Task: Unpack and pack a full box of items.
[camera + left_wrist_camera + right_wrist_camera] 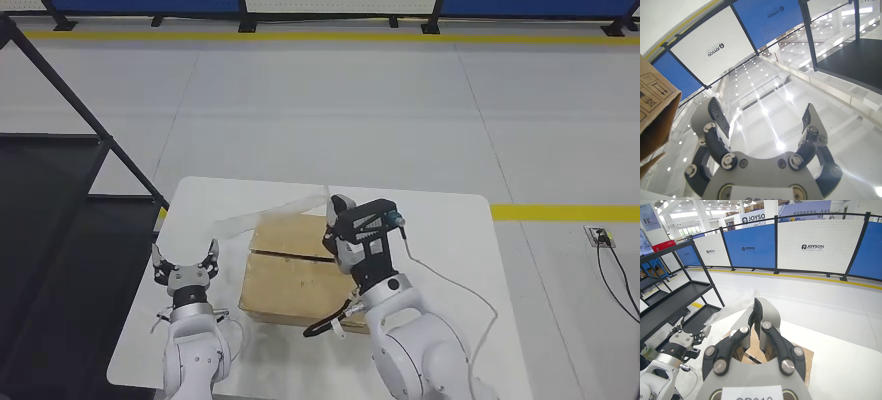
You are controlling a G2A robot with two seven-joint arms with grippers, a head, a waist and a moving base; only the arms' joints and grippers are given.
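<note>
A brown cardboard box [285,280] lies on the white table [450,260], its top flaps meeting at a seam. My right gripper [335,207] hangs over the box's far edge, shut on a strip of clear plastic film [265,215] that trails away over the table toward the left. In the right wrist view the film [719,314] sticks out past the closed fingertips [758,308], with the box [804,357] below. My left gripper [185,252] stands beside the box's left side, open, pointing upward, holding nothing. Its wrist view shows a box corner [655,106] beside the spread pads [717,113].
A black metal shelf rack [50,200] stands close to the table's left side. Blue and white fence panels [810,249] and a yellow floor line [560,212] lie beyond the table. Bare tabletop lies to the right of the box.
</note>
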